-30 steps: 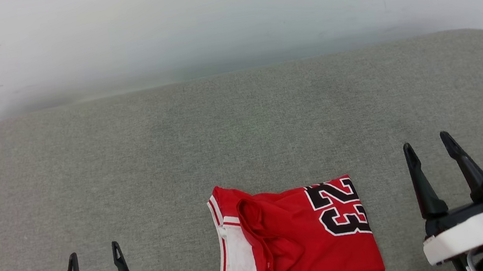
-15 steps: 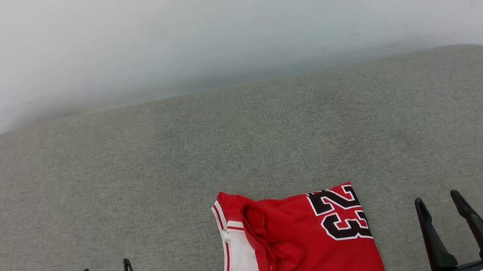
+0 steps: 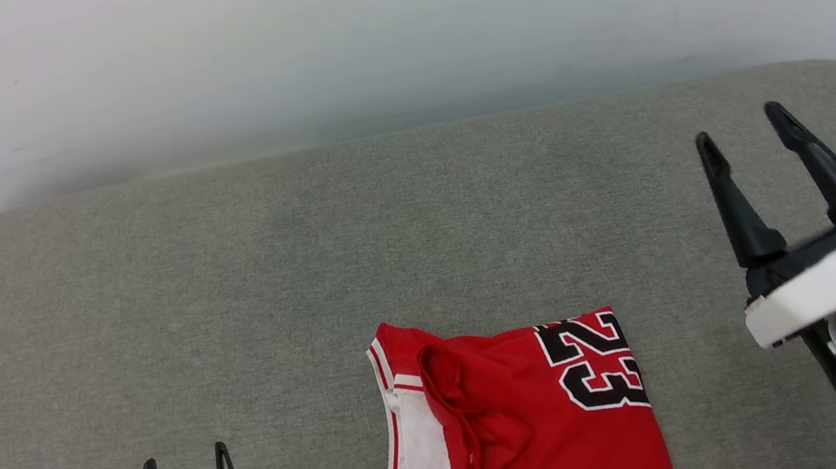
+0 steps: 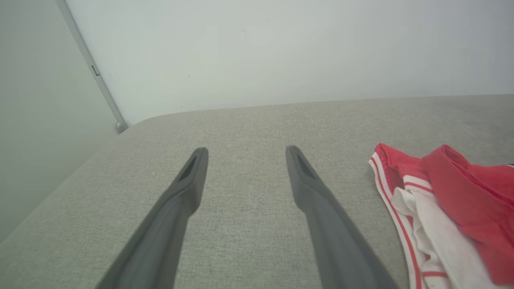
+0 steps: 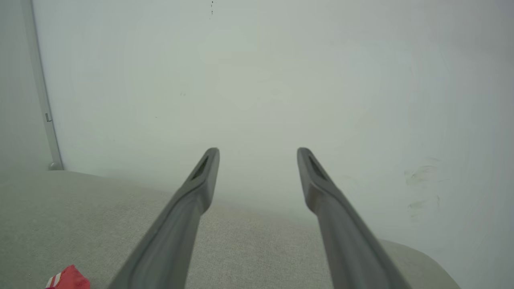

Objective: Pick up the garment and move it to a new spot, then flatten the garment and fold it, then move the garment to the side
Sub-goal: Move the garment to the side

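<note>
The garment (image 3: 521, 406) is red with a white panel, red-and-white striped trim and a black 23 outlined in white. It lies on a plain grey woven padded surface (image 3: 232, 291). The wall (image 3: 359, 32) is off-white. The left gripper (image 3: 184, 456) and right gripper (image 3: 738, 123) have black fingers.

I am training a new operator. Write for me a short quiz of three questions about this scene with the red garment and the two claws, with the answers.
1. True or false: the garment lies on the grey cushion, and no claw touches it.
2. Which number is printed on the garment? A) 23 B) 32 C) 7
3. Fill the gap: the left claw and the right claw both stand ____, with nothing between their fingers.
Key: 1 true; 2 A; 3 open.
</note>
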